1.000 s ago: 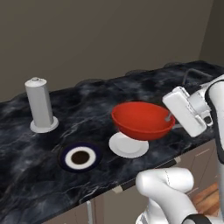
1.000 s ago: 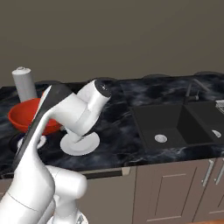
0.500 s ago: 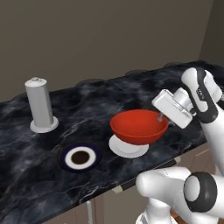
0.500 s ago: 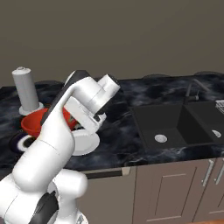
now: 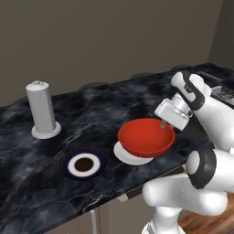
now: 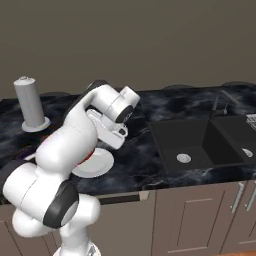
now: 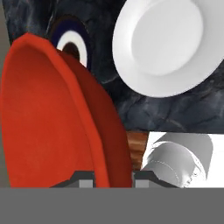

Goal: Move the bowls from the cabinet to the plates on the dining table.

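The gripper [image 5: 162,124] pinches the rim of the red bowl [image 5: 146,136] between closed fingers, holding it just above the near white plate [image 5: 132,155] on the dining table [image 5: 91,109]. This looks like the placing step; next it should lower and release. The arm is folded, wrist angled down. Beyond sit a dark-rimmed plate [image 5: 83,164] and a white cylinder [image 5: 42,109].
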{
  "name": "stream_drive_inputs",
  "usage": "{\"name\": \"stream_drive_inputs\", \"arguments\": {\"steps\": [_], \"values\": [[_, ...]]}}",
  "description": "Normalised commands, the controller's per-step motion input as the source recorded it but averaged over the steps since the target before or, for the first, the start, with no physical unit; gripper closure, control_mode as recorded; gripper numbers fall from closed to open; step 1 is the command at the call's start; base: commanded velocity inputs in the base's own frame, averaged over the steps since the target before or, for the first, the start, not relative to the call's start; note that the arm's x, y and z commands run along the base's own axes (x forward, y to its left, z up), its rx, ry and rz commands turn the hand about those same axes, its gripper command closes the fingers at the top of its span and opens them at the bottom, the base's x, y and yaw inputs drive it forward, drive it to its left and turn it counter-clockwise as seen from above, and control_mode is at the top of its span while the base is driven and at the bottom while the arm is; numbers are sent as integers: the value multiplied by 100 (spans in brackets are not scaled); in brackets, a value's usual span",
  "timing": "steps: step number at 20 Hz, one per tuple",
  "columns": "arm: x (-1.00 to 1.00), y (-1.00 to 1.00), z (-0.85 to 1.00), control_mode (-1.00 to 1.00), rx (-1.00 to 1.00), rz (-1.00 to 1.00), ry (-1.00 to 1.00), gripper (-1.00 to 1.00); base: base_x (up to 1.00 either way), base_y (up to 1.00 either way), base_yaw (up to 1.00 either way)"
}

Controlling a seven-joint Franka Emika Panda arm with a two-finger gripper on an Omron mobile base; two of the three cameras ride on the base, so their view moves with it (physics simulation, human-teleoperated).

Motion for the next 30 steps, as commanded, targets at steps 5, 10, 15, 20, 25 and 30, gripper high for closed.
{"name": "stream_drive_inputs", "arguments": {"steps": [5,10,15,20,25,30], "values": [[54,-1,-35,-100,6,20,-15,100,0,0,0],[52,0,-19,-100,8,10,-6,100,0,0,0],[41,0,-25,-100,2,-1,-1,100,0,0,0],[27,4,-26,-100,0,-2,0,100,0,0,0],[23,9,-22,-100,0,-1,0,100,0,0,0],[6,1,-19,-100,0,0,0,100,0,0,0]]}}
